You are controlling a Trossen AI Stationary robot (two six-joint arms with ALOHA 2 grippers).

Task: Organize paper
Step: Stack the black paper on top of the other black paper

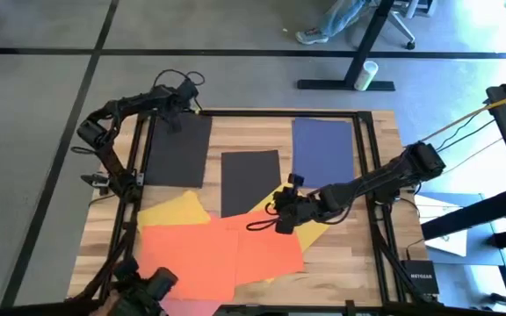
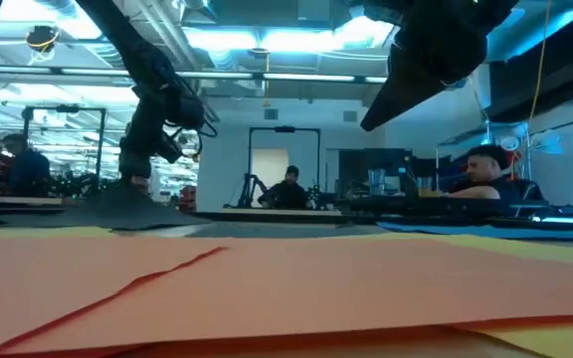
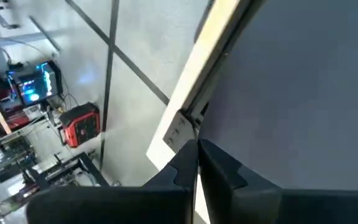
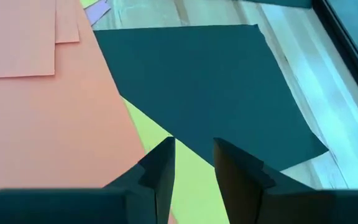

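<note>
1. A big open workshop with strip lights overhead; people sit at desks (image 2: 288,189) across the room, well behind the wooden table (image 1: 376,237), which is edged by a black metal frame (image 1: 367,158) and stands on a grey floor crossed with dark tape lines.
2. There are no bins or trays on the table; the paper lies loose and flat on the wood.
3. A black sheet (image 1: 179,149) lies at the far left corner, a second black sheet (image 1: 249,180) in the middle, and a navy blue sheet (image 1: 321,149) to the far right, the three set apart from one another.
4. Nearer the front, orange-red sheets (image 1: 209,250) overlap in an untidy pile, with yellow sheets (image 1: 176,211) poking out from under them and a sliver of pink (image 1: 196,307) at the front edge.
5. The only writing I can read is "NETGEAR" on a small black box (image 1: 422,279) by the table's front right corner.
6. The left gripper (image 1: 176,118) sits at the far edge of the corner black sheet, fingers (image 3: 219,168) pressed together with only a hairline between them; whether the sheet's edge is pinched there I cannot tell.
7. The right gripper (image 1: 281,209) hovers well above the table beside the middle black sheet's near corner, where it overlaps the yellow, its fingers (image 4: 160,165) slightly parted with nothing between them.
</note>
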